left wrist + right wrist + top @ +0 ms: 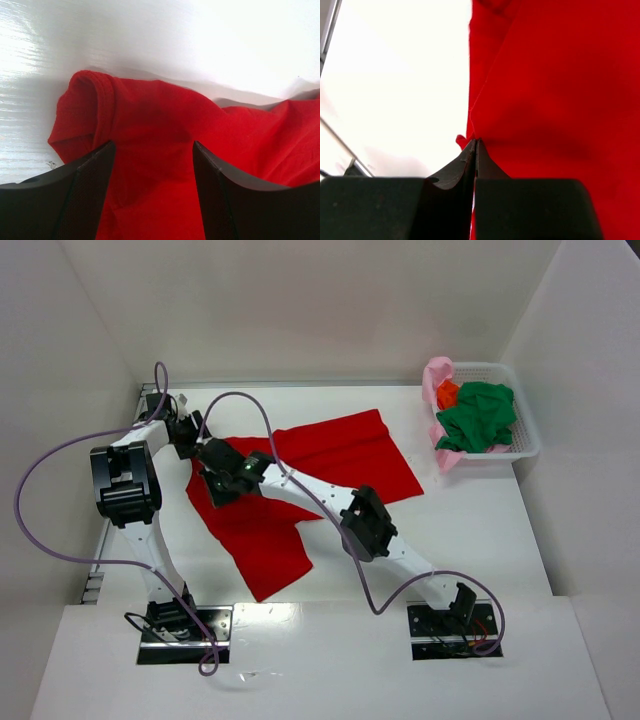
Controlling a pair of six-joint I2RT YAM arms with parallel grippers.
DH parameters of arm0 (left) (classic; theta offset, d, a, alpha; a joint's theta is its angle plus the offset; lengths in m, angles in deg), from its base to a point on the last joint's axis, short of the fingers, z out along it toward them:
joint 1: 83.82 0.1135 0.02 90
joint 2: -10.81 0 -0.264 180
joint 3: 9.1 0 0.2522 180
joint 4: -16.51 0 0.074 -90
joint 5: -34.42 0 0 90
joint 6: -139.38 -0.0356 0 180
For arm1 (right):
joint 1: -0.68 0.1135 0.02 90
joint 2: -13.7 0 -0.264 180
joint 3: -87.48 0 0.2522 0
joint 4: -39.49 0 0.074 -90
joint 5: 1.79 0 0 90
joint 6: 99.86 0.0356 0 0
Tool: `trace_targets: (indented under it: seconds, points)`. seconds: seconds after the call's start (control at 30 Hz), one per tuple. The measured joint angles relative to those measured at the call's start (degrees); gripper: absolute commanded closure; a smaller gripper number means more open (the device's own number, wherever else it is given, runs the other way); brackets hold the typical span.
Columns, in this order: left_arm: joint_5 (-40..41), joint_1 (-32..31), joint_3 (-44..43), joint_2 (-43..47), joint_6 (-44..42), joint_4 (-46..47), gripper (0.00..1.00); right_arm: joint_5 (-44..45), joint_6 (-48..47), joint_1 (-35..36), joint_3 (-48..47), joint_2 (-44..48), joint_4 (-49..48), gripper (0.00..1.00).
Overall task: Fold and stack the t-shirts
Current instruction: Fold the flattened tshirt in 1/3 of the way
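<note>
red t-shirt [340, 445] spread on desk [470, 530], centre-left of frame. your right hand [474, 144] pinched tight on its edge; left hand [152, 147] gaping astride sleeve, holding nothing. close it on hem before lifting.

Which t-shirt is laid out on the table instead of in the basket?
The red t-shirt; the green t-shirt, pink t-shirt and orange t-shirt are bunched in the white basket.
</note>
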Motion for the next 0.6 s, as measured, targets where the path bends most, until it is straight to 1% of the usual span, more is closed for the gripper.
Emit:
trace_targets:
  seconds: [0.27, 0.3, 0.33, 0.37, 0.4, 0.43, 0.47, 0.6]
  points:
    - [0.0, 0.0, 0.0, 0.0, 0.0, 0.0, 0.28, -0.9, 0.2, 1.7, 7.0, 1.8, -1.5, 1.0]
    - [0.0, 0.0, 0.0, 0.0, 0.0, 0.0, 0.28, -1.0, 0.2, 1.9, 7.8, 1.8, -1.5, 0.97]
    - [0.0, 0.0, 0.0, 0.0, 0.0, 0.0, 0.28, -1.0, 0.2, 2.0, 8.5, 1.8, -1.6, 0.81]
    - [0.0, 0.0, 0.0, 0.0, 0.0, 0.0, 0.28, -1.0, 0.4, 2.0, 9.2, 1.8, -1.7, 0.71]
    - [-0.1, 0.0, 0.0, 0.0, 0.0, 0.0, 0.28, -1.3, 0.6, 2.0, 9.6, 1.8, -1.6, 0.64]
    - [-0.1, 0.0, 0.0, 0.0, 0.0, 0.0, 0.28, -1.4, 0.7, 2.1, 9.9, 1.8, -1.6, 0.61]
    - [-0.1, 0.0, 0.0, 0.0, 0.0, 0.0, 0.28, -1.4, 0.7, 2.1, 10.0, 1.8, -1.5, 0.54]
    - [0.0, 0.0, 0.0, 0.0, 0.0, 0.0, 0.28, -0.3, 1.1, 2.3, 12.5, 3.1, -2.2, 0.44]
